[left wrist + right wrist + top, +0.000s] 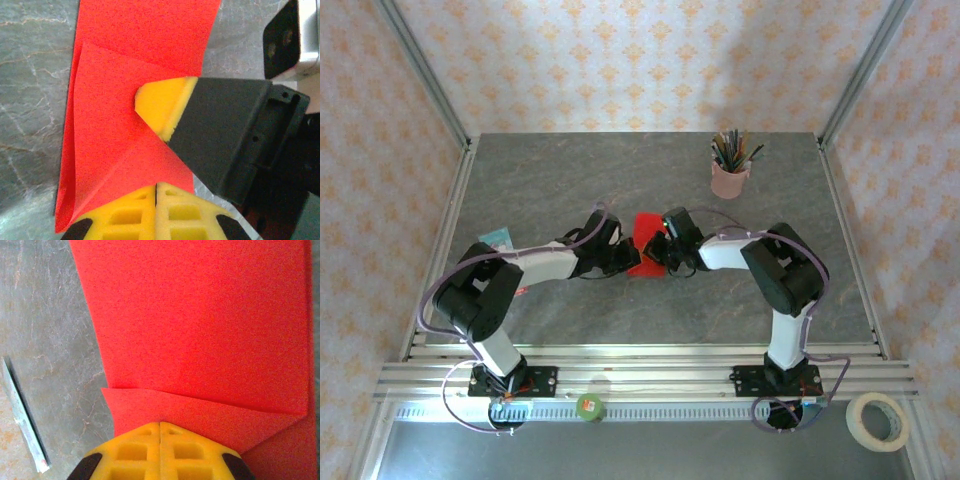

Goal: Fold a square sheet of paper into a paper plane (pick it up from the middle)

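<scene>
- Left pincer [156, 192] has its yellow foam fingers pressed flat together, fully closed. The tips meet the near edge of a thin bright red square sheet of paper [642, 262]. Whether a layer is nipped between them cannot be told.
- Right pincer [160, 432] is closed the same way, its tips touching a folded flap well inside the sheet's edges. Seen from the left wrist, its yellow tip presses down on a folded triangle of the paper.
- The sheet lies in the middle of the grey stone-patterned table [620, 170], between the two pincers. It is partly folded, with a triangular flap turned over and its creases showing, and is not yet a dart.
- A pink pencil cup [729, 180] stands well apart, toward the far right.
- The paper looks very light, limp and easy to crease or tear, and is likely to slide on the smooth table.
- A sensible hold is probably to pin one side with closed tips and take a raised flap edge near the middle.
</scene>
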